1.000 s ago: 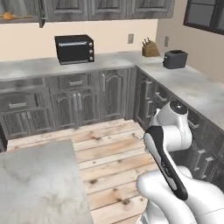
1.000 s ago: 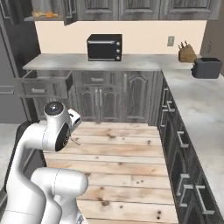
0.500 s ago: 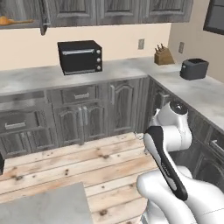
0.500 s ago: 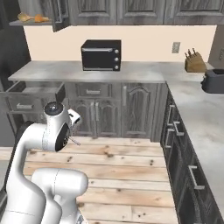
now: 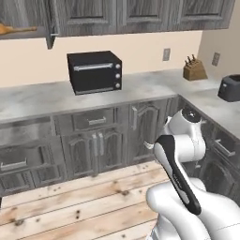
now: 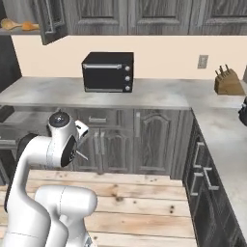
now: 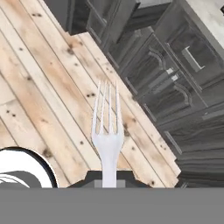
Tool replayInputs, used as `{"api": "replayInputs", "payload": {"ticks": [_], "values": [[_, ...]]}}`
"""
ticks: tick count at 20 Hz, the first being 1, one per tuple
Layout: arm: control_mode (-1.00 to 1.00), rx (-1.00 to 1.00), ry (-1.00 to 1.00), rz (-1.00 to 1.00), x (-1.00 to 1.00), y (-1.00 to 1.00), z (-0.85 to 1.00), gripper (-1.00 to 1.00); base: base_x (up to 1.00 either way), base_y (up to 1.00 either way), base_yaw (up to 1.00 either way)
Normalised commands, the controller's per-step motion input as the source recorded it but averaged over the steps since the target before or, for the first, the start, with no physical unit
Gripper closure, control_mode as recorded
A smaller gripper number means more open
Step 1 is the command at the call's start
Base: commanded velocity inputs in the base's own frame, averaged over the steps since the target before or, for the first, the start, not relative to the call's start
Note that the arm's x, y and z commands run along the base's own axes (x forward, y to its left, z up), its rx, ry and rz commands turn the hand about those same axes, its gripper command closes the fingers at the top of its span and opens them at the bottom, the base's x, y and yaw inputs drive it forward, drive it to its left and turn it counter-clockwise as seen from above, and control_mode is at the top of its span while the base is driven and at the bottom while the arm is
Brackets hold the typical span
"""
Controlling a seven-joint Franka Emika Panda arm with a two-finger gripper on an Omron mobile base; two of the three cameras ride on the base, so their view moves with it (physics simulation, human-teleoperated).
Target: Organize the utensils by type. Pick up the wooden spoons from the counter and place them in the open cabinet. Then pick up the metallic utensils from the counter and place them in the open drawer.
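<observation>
A: What had changed in the last second?

B: The base had driven and turned, so both base views shifted. The toaster oven (image 5: 94, 71) came closer to the middle, and the open drawer (image 6: 7, 126) moved towards the left edge of the right base view. The things themselves did not move.

A: And the gripper (image 7: 109, 178)?

B: Its jaws were fully closed on the handle of a white fork (image 7: 108, 131), tines pointing away over the wooden floor (image 7: 39, 83).

A: So what did this mean for the task?

B: Two wooden spoons (image 6: 18, 24) already lay on the shelf of the open cabinet (image 6: 52, 19). The robot was probably carrying the fork to the drawer.

A: Was there room?

B: The floor ahead was free. The counter edge (image 5: 70, 111) and the open cabinet door above were the borders to respect.
</observation>
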Motion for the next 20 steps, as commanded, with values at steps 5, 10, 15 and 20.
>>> {"api": "replayInputs", "payload": {"ticks": [5, 10, 15, 20], "values": [[1.00, 0.00, 0.00, 0.00, 0.00, 0.00, 0.00, 1.00, 1.00, 0.00, 0.14], [1.00, 0.00, 0.00, 0.00, 0.00, 0.00, 0.00, 1.00, 1.00, 0.00, 0.28], [1.00, 0.00, 0.00, 0.00, 0.00, 0.00, 0.00, 1.00, 0.92, -0.01, 0.51], [1.00, 0.00, 0.00, 0.00, 0.00, 0.00, 0.00, 1.00, 0.56, -0.11, 0.87]]}}
